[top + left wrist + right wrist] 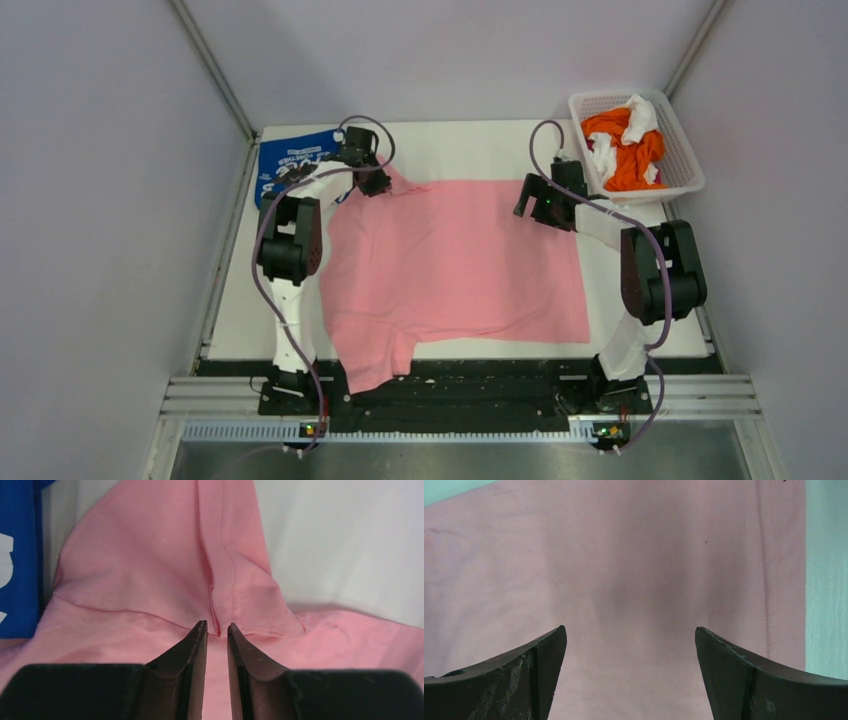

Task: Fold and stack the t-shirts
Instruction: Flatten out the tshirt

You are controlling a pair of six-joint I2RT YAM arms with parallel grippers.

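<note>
The light pink t-shirt [450, 260] lies spread flat on the white table, with one sleeve hanging over the near edge. My left gripper [372, 182] is at its far left sleeve. In the left wrist view the gripper [217, 627] has its jaws nearly together, not yet pinching a raised seam fold of the pink sleeve [150, 570]. The royal blue t-shirt [290, 155] lies folded at the far left; its edge shows in the left wrist view [17, 555]. My right gripper [528, 200] is wide open just above the pink shirt's far right corner [634, 570], holding nothing [630, 630].
A white lattice basket [690, 160] stands at the far right corner with orange and white cloths [625, 150] in it. Grey walls close in both sides. The black arm-base rail [470, 395] runs along the near edge.
</note>
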